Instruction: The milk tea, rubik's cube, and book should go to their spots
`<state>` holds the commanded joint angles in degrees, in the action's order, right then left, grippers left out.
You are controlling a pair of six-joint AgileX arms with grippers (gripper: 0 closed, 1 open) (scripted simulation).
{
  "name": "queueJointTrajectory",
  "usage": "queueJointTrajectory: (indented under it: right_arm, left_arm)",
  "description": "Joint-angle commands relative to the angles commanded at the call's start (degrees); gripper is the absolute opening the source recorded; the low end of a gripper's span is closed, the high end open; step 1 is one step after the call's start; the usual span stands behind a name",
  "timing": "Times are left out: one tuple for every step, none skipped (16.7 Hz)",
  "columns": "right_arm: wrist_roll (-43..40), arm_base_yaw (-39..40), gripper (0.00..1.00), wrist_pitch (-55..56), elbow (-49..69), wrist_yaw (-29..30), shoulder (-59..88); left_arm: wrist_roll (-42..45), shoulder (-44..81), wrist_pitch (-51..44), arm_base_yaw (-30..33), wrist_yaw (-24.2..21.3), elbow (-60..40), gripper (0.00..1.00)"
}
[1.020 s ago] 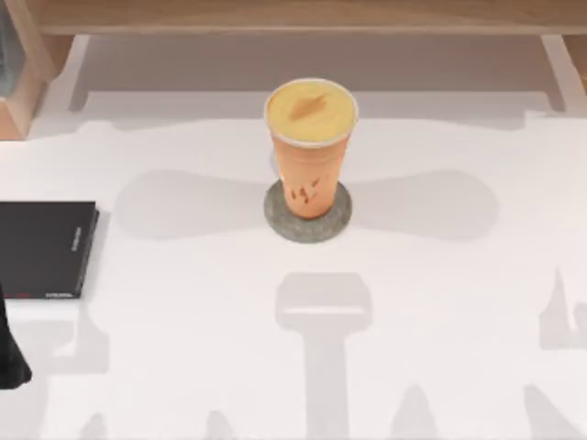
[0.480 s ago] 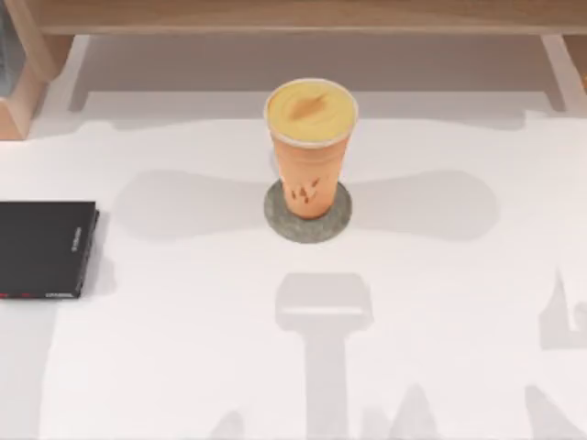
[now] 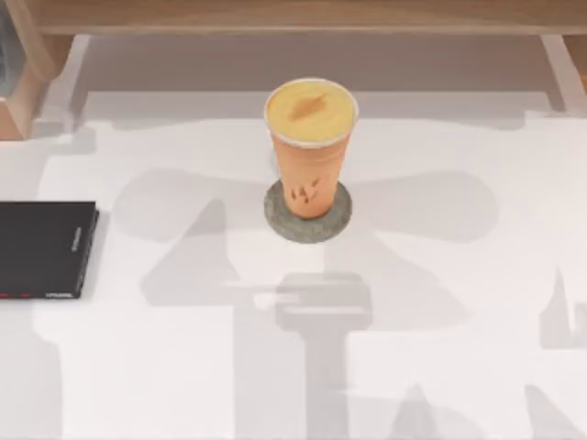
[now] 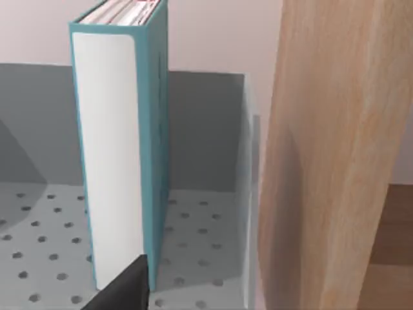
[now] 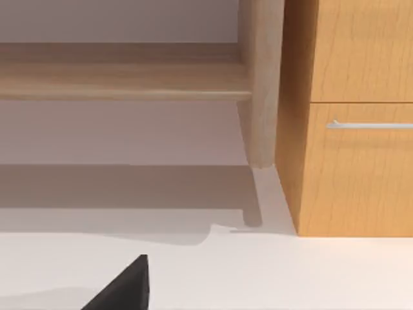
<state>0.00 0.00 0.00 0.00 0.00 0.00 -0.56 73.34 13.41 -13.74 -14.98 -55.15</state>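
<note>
Just 1 milk tea [image 3: 310, 147], 1 coaster [image 3: 308, 223], 2 books [image 4: 122, 148] [image 3: 44, 248]

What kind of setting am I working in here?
Probably a rendered study desk: a white table below a wooden shelf, a drawer cabinet, and a teal book upright in a grey perforated bin.

left finger [image 4: 122, 290]: matte black, flat-faced wedge, straight edges, plain surface, one slanted side
right finger [image 5: 124, 287]: matte black, same wedge shape, slanted edge up to a squared tip
markings: can't tell, faces look plain
finish: uniform black on both, slight grey sheen on top edges
</note>
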Motion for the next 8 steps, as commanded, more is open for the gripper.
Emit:
queueJointTrajectory:
  right_arm:
    - [0.0, 0.0, 1.0, 0.0, 0.0, 0.0, 0.0]
    - [0.0, 0.0, 1.0, 0.0, 0.0, 0.0, 0.0]
    - [0.0, 0.0, 1.0, 0.0, 0.0, 0.0, 0.0]
    - [0.0, 0.0, 1.0, 0.0, 0.0, 0.0, 0.0]
    - [0.0, 0.0, 1.0, 0.0, 0.0, 0.0, 0.0]
    - [0.0, 0.0, 1.0, 0.0, 0.0, 0.0, 0.0]
    - [0.0, 0.0, 1.0, 0.0, 0.0, 0.0, 0.0]
    - [0.0, 0.0, 1.0, 0.0, 0.0, 0.0, 0.0]
  left_arm:
    - [0.01, 6.37, 2.75, -0.7, -0.85, -3.16, 1.0]
    - [0.01, 12.31, 5.42, -1.38, -1.64, -6.22, 1.0]
    - [0.01, 17.73, 8.01, -2.03, -2.38, -9.15, 1.0]
    - [0.01, 22.56, 10.5, -2.64, -3.05, -11.91, 1.0]
    - [0.01, 26.78, 12.85, -3.19, -3.67, -14.42, 1.0]
    - [0.01, 30.4, 15.04, -3.7, -4.27, -16.62, 1.0]
    - [0.04, 33.43, 16.98, -4.16, -4.84, -18.49, 1.0]
    - [0.06, 35.88, 18.61, -4.55, -5.35, -20.0, 1.0]
